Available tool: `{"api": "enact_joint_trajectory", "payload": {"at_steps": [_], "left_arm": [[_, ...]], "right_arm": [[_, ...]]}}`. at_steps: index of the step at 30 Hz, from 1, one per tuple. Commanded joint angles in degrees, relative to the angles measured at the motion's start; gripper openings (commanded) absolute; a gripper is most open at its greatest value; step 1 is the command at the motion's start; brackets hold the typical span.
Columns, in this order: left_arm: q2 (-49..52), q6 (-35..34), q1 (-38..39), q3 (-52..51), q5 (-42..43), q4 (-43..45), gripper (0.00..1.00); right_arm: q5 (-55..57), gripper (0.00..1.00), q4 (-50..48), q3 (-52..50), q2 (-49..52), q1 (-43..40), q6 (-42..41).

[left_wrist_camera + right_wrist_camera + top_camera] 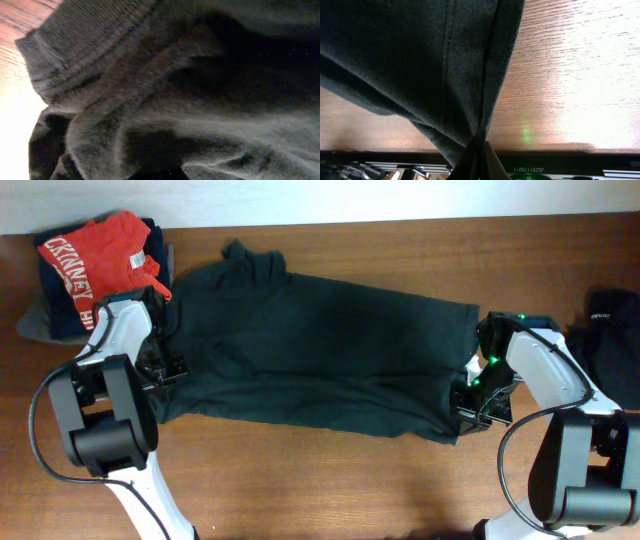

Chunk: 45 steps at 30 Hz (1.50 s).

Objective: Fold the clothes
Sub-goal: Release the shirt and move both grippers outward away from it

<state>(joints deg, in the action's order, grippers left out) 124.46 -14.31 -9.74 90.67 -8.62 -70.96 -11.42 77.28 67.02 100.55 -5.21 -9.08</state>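
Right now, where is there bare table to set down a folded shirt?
Widest free patch: the front strip of table along the near edge, below the dark green T-shirt. A narrower strip runs behind it, right of the collar. Crowded: the far-left corner with the red shirt, and the right end by the black garment.

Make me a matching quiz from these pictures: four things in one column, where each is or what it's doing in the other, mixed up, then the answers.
Column one:
1. red shirt
2. dark green T-shirt
3. black garment
4. right tool

Column two:
A. at the right edge of the table
B. shut on the T-shirt's edge
C. far left corner, white lettering showing
D. spread across the middle

Pairs: 1-C, 2-D, 3-A, 4-B
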Motion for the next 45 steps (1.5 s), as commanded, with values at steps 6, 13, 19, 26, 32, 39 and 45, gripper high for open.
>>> {"api": "enact_joint_trajectory", "payload": {"at_steps": [6, 13, 19, 26, 32, 39, 45], "left_arm": [[1.0, 0.7, -2.9, 2.9, -0.8, -0.3, 0.02], [1.0, 0.7, -4.0, 4.6, -0.8, -1.9, 0.02], [1.0, 0.7, -4.0, 4.7, -0.8, -2.1, 0.02], [1.0, 0.7, -4.0, 4.7, -0.6, -2.3, 0.02], [1.0, 0.7, -4.0, 5.7, 1.2, -2.9, 0.01], [-0.4, 0.7, -3.6, 13.4, 2.4, -8.4, 0.01], [-5.5, 1.2, -1.6, 20.0, 6.3, -12.7, 0.01]], "right_arm": [[2.0, 0.04, -8.1, -9.4, -0.7, -0.1, -7.1], [14.1, 0.04, -13.1, -11.5, -0.7, -0.4, -21.5], [15.6, 0.04, -14.6, -11.5, -0.7, -5.7, -21.8], [16.0, 0.04, -17.0, -11.5, -0.7, -14.4, -17.7], [16.0, 0.14, -18.1, -9.8, -0.7, -18.2, -15.0], [15.8, 0.74, -13.0, -1.1, -0.7, -18.7, -13.7], [12.6, 0.89, -3.2, 11.5, -0.7, -18.6, -13.2]]}}
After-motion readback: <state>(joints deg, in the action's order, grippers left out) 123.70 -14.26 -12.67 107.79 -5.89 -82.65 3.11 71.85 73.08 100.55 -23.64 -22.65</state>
